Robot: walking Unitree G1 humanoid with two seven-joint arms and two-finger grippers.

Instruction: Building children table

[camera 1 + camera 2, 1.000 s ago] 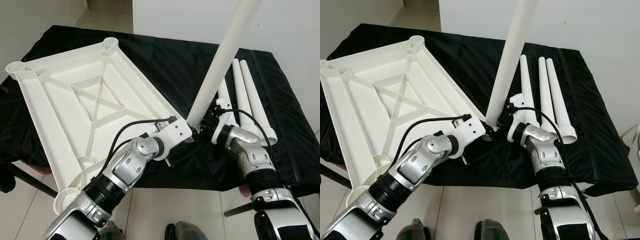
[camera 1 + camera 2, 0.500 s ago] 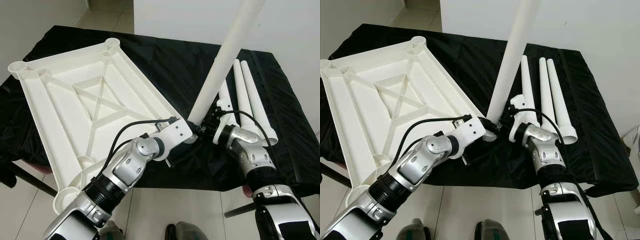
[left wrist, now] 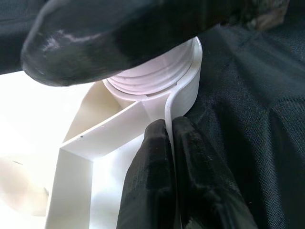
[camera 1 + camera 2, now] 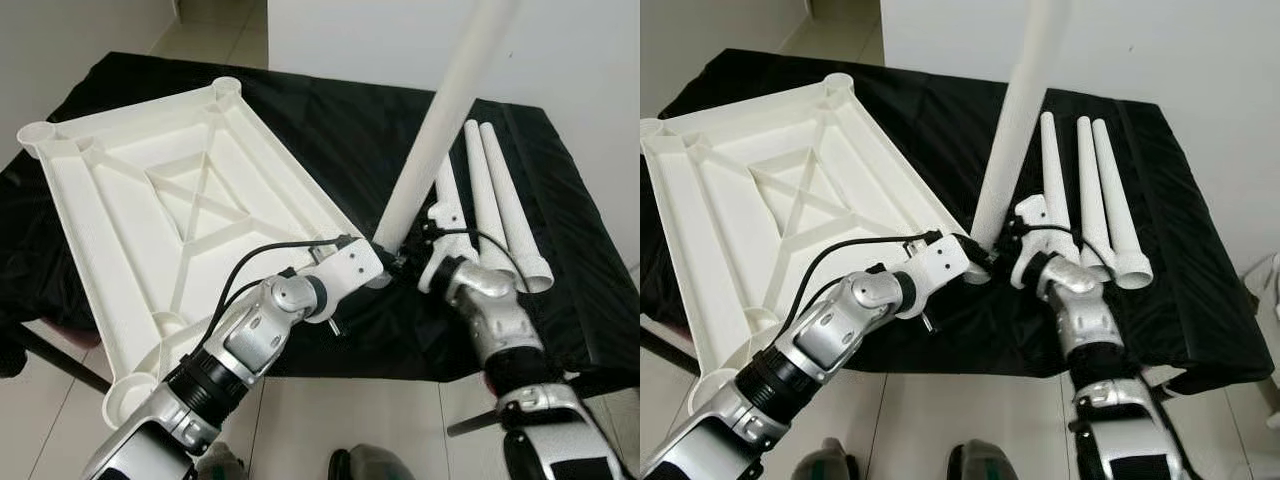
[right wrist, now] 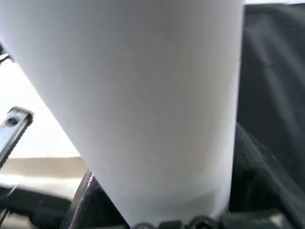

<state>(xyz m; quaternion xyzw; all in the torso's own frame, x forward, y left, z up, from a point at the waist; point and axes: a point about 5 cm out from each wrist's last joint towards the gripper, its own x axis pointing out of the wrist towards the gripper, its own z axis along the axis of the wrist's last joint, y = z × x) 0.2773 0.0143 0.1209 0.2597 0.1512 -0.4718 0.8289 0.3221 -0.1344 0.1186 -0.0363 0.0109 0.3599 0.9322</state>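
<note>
Black cloth covers the counter (image 4: 330, 120). Left hand (image 3: 167, 143) pinches the rim wall of the upturned white tabletop (image 4: 150, 200) just beside its corner socket (image 3: 157, 71). Right hand (image 4: 412, 255) clasps the foot of a table leg (image 4: 440, 120), tilted, seated at that socket.

Judgement: hollow plastic, light, stiff, smooth; grip low for turning.

Left wrist view reveals socket threads; eye views show three spare legs (image 4: 1085, 195) lying alongside.

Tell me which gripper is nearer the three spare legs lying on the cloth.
Right. The right gripper grips the upright leg beside the spare legs; the left gripper pinches the tabletop rim farther away.
</note>
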